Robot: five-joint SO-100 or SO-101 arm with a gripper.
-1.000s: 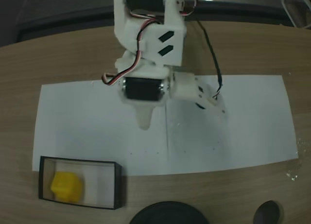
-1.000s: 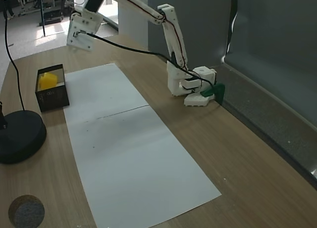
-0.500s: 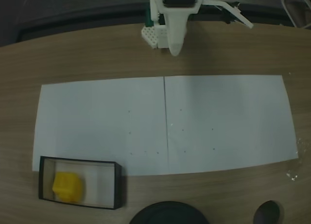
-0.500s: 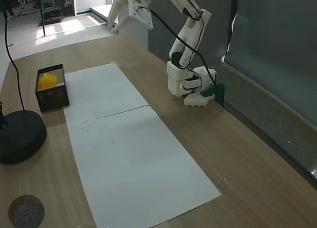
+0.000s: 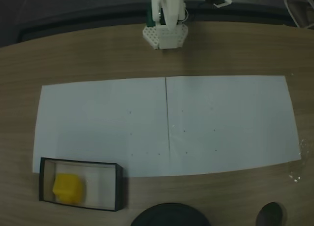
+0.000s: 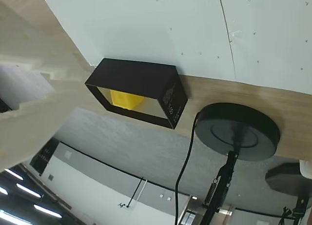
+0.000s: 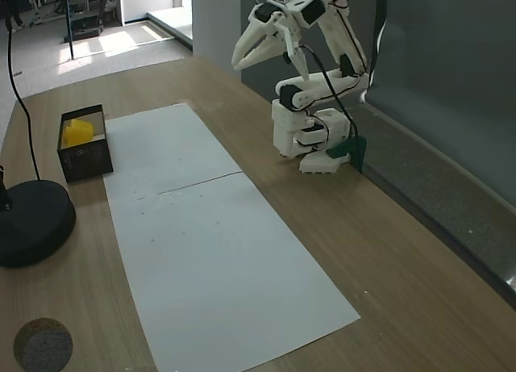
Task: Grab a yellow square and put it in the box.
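A wooden table [image 7: 387,251] carries a long white paper sheet [image 7: 210,235], with a grey wall panel behind my base and a bright hallway beyond the far end. The yellow square [image 5: 67,188] sits inside the box [image 5: 117,187], at the end away from the box's nearer short wall in the top-down fixed view; the wrist view shows the same yellow cube [image 6: 126,99] through the box's open top. So I judge the task essentially finished: the cube is delivered and nothing is left to carry.

My claw [image 7: 242,59] is folded up above my base [image 7: 310,146], well apart from the box, empty, with its fingers parted a little.

The paper lies bare across the middle of the table, so there is open room for moving there. The box stands off the paper's corner, near the table edge. Just beside it stands a round black stand base [image 7: 28,223] with a cable [image 7: 20,106] rising from it, which I would treat as the one crowded spot. A small dark disc [image 7: 42,344] lies near the front corner.
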